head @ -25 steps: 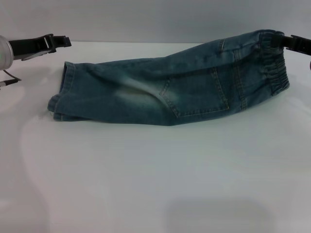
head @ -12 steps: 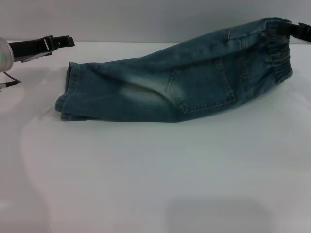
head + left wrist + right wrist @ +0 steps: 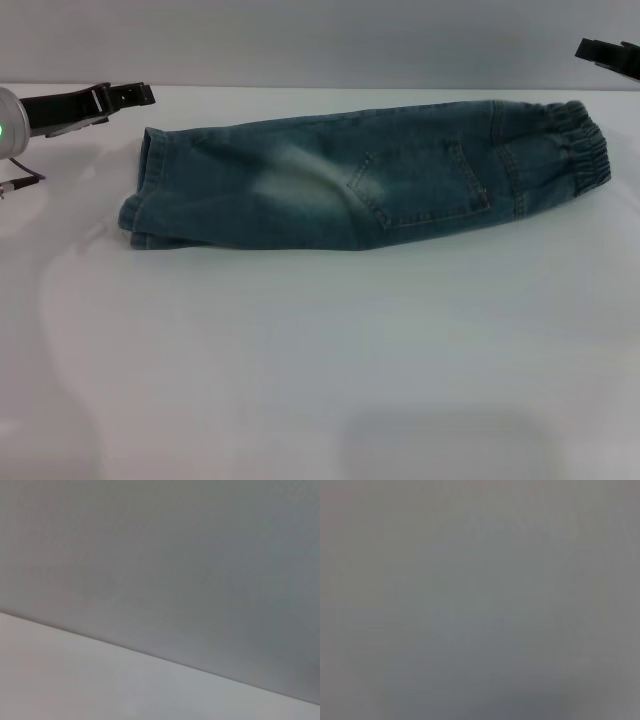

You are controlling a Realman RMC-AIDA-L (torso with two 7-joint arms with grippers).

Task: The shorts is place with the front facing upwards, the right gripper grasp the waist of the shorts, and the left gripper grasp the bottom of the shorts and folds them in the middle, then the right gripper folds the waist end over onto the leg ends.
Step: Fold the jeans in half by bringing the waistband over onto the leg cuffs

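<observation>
The blue-green denim shorts point(image 3: 360, 190) lie flat on the white table point(image 3: 320, 360), folded in half lengthwise, with a back pocket facing up. The gathered waist point(image 3: 580, 152) points right and the bottom of the shorts point(image 3: 140, 195) points left. My right gripper point(image 3: 603, 50) hovers above and behind the waist, barely open and holding nothing. Off the far-left corner of the leg ends, my left gripper point(image 3: 138, 95) hangs clear of the denim with nothing in it. Neither wrist view shows the shorts.
A grey wall point(image 3: 320, 40) rises behind the table's far edge. The left wrist view shows only that wall point(image 3: 160, 555) and a strip of table point(image 3: 75, 680). A thin cable point(image 3: 20, 182) hangs at the far left.
The right gripper let go of the waist and moved to the right. The waist end dropped flat onto the table. The left gripper barely moved.
</observation>
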